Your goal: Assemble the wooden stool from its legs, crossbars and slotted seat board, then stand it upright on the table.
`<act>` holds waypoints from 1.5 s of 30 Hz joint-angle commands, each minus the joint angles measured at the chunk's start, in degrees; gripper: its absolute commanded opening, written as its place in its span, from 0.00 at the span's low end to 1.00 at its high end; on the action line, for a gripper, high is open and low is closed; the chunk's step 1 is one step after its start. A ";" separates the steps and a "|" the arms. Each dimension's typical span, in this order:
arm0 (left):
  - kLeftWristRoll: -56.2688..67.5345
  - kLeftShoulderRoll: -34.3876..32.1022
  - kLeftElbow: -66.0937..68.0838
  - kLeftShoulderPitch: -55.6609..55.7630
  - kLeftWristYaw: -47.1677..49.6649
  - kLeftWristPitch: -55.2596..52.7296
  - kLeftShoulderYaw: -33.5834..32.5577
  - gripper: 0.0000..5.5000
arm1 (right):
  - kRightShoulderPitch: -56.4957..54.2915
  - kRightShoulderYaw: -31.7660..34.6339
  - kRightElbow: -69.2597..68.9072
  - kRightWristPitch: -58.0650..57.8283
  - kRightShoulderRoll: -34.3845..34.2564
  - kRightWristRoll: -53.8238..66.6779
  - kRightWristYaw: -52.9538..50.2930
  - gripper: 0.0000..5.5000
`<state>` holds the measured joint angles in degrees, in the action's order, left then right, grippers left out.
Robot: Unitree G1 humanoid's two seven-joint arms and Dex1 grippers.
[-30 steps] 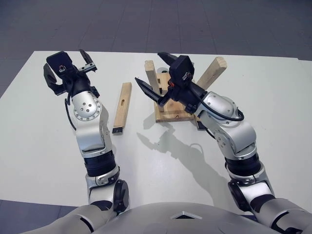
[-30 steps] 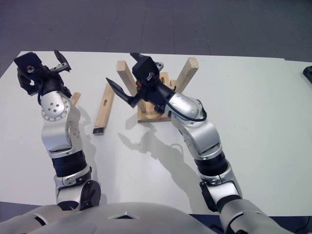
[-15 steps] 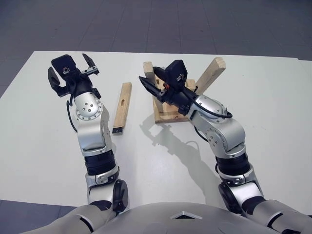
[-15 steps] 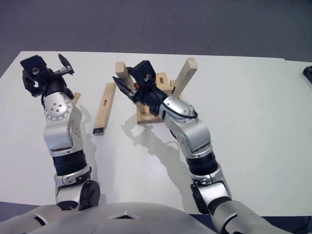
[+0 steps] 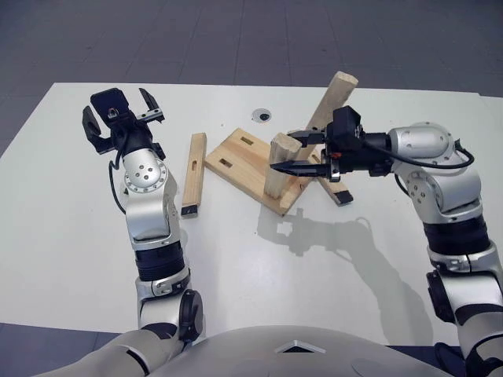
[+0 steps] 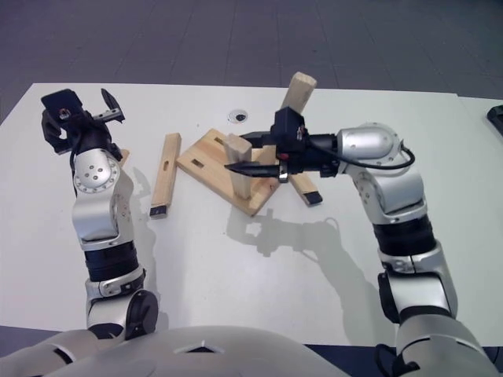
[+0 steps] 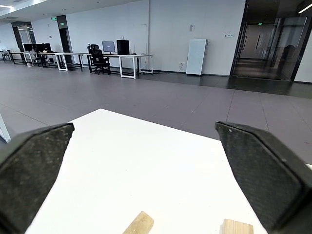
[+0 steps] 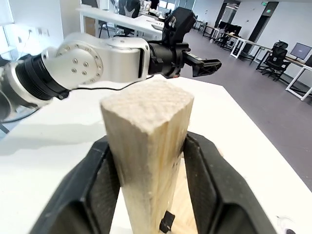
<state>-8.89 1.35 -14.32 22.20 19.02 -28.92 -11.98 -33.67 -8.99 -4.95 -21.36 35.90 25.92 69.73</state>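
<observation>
At frame centre the right gripper [image 5: 289,153] was clamped on a leg [image 5: 277,179] fitted in the tilted seat board [image 5: 236,155], while the loose leg [image 5: 194,169] lay lengthwise just left of it, nearer the spread-open left gripper [image 5: 122,118] at upper left.

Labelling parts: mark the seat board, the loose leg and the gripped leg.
seat board [image 5: 244,161], left eye view, bare face.
loose leg [image 5: 194,174], left eye view, middle.
gripped leg [image 8: 146,156], right wrist view, front face.

One seat board [image 5: 236,157], four legs [image 5: 194,169] (two tools [image 5: 119,115] [image 5: 285,152])
</observation>
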 commanded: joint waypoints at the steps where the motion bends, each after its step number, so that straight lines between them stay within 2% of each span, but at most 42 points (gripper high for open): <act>1: -0.68 -0.32 -1.35 -2.45 -0.67 -1.31 1.06 0.98 | -1.38 7.72 -7.02 -7.09 1.31 9.92 -1.42 0.50; 4: -0.80 0.11 -2.70 -3.96 0.17 -1.51 0.31 0.98 | -2.49 16.08 -15.72 -16.22 -1.74 25.98 -12.12 0.59; 7: -0.47 0.30 -3.34 -4.08 1.28 -1.34 -1.02 0.98 | -2.44 18.06 -20.87 -18.98 -6.78 34.43 -24.67 0.66; 12: -0.13 -0.94 -3.29 -2.21 2.45 -0.23 -3.15 0.98 | -0.40 9.07 -24.83 -23.26 -18.61 37.09 -44.10 0.81; 15: -0.05 -1.70 -3.01 -1.00 2.66 0.28 -3.84 0.98 | 2.02 2.49 -24.90 -27.19 -22.71 36.91 -50.35 0.88; 18: 0.20 -1.88 -2.18 -0.11 2.82 0.45 -4.19 0.98 | 4.24 -1.32 -25.28 -29.86 -23.88 37.47 -50.89 0.97; 20: 0.33 -1.81 -1.77 0.33 2.91 0.56 -3.94 0.98 | 4.83 -1.95 -24.17 -30.48 -24.07 36.61 -51.36 0.97; 24: 0.33 -1.60 -1.33 0.40 2.79 0.39 -3.56 0.98 | 4.63 -1.28 -21.58 -30.00 -18.81 30.29 -48.48 0.97; 28: 0.36 -1.91 -0.39 0.21 2.45 0.15 -3.47 0.98 | 1.15 0.90 -14.18 -26.99 -9.82 22.45 -40.55 0.97; 33: 0.37 -2.32 0.18 -0.08 1.86 -0.11 -3.27 0.98 | -1.76 0.49 -9.96 -22.04 -6.82 14.45 -35.83 0.97; 40: 0.19 -2.56 0.09 -0.08 0.96 -0.44 -2.80 0.98 | 2.71 0.77 -13.95 -21.84 -12.12 14.53 -37.79 0.97; 45: 0.10 -3.07 -0.30 -0.67 0.56 -0.48 -3.19 0.98 | 2.48 -2.41 -8.96 -28.50 -24.40 12.24 -50.56 0.97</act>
<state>-8.85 -1.14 -14.39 22.10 19.84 -28.81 -15.24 -29.65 -9.53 -17.90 -46.10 17.39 40.11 25.49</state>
